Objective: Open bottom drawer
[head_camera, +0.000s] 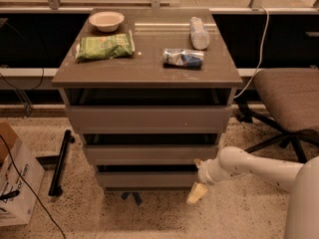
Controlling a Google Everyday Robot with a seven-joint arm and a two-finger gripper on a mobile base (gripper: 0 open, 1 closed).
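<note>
The bottom drawer [147, 179] is found lowest in the front of the table [149, 73], just above the floor, with a dark gap shown above its flat front. The tool [197, 182] is held at the right end of that front, at the table's lower right corner, and is carried by a white arm [249, 168] reaching in from the table's right. Contact between the tool and the drawer cannot be told, nor whether the tool is wide or narrow.

Three drawers are counted in the table: the bottom drawer, a middle drawer [149, 154] and a top drawer [148, 118]. Four things are counted on the table top: one bowl [106, 20], one green bag [104, 46], one blue packet [183, 58] and one bottle [199, 33] laid on its side. One chair [289, 96] is seen to the table's right.
</note>
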